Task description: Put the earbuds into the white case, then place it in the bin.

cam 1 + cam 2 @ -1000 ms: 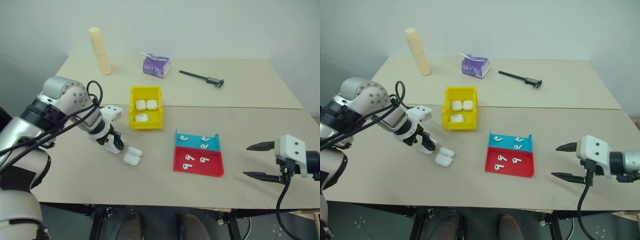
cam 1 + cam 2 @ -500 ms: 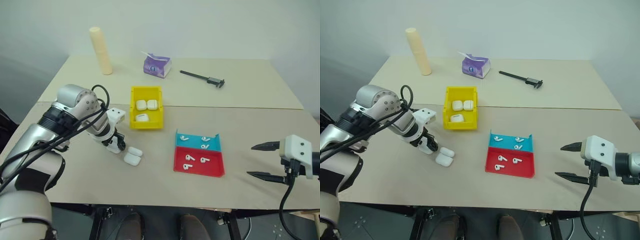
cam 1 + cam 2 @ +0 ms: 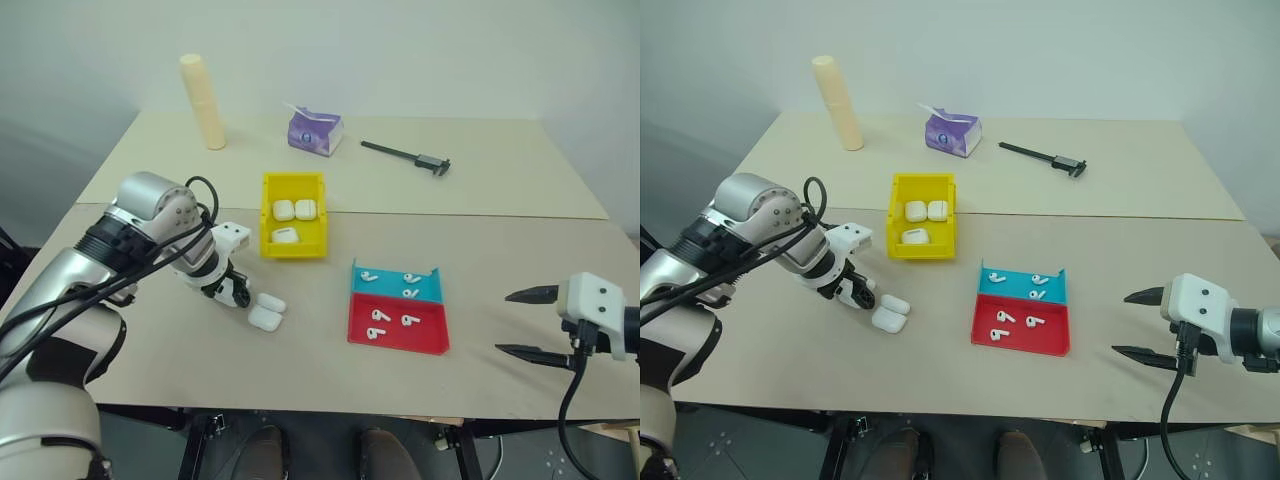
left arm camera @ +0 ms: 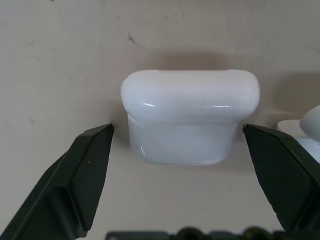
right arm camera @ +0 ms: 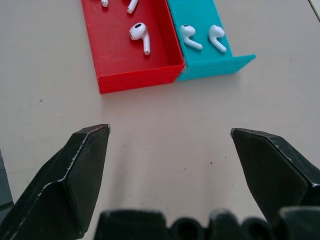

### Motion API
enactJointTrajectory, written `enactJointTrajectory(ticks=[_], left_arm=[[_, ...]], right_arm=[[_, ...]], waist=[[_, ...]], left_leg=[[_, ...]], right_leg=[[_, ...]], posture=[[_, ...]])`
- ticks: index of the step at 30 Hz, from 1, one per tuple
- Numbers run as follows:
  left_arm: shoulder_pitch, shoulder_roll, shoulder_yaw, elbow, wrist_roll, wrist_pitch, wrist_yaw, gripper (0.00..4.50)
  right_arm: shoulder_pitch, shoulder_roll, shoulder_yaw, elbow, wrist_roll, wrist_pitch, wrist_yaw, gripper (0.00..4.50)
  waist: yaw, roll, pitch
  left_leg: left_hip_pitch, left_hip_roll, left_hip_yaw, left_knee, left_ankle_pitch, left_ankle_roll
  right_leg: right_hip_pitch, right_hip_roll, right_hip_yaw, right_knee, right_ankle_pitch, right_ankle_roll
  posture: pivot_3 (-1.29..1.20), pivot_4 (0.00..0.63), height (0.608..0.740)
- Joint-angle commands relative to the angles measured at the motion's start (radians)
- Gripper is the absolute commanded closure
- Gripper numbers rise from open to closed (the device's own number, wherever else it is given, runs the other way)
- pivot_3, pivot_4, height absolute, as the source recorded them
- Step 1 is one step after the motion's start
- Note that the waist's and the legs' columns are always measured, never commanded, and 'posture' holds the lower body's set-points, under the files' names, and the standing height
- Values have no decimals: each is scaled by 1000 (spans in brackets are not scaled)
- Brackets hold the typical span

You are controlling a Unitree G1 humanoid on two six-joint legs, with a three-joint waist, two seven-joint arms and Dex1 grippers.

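White case sits between left pincer tips (apparently untouched).

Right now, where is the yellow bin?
In the left eye view the yellow bin sits mid-table, left of centre, beyond the two loose white cases and up-left of the teal and red trays.
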Motion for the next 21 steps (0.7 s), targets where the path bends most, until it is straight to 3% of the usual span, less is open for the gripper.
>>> enactJointTrajectory(ticks=[1,5,12,17,21], left_arm=[[-14,11,-4,9,21,3,-23,0],[-5,1,0,13,59,3,-43,0],[7,-19,30,24,133,3,-61,1732],[17,2,98,-54,171,3,-65,1730],[18,93,206,-233,223,-11,-134,1730]], right_arm=[[-6,1,-28,-14,-3,-13,-10,26],[-7,2,-28,-10,-6,-14,-12,26],[-4,5,-27,-9,-17,-21,-19,0],[-9,4,-24,-10,-24,-30,-28,0],[-43,-18,-36,-36,1,20,-32,0]], waist=[[0,0,0],[-1,0,0],[0,0,0],[0,0,0],[-7,-1,1]], left_leg=[[0,0,0,0,0,0],[1,0,0,0,0,0],[1,0,0,0,0,0],[0,0,0,0,0,0],[-1,0,0,0,0,-1]], right_leg=[[0,0,0,0,0,0],[0,0,0,0,0,0],[1,0,0,0,0,0],[0,0,0,0,0,0],[-1,0,0,0,0,0]], posture=[[0,150,740],[0,150,740],[0,150,740],[0,150,740],[0,150,740]])
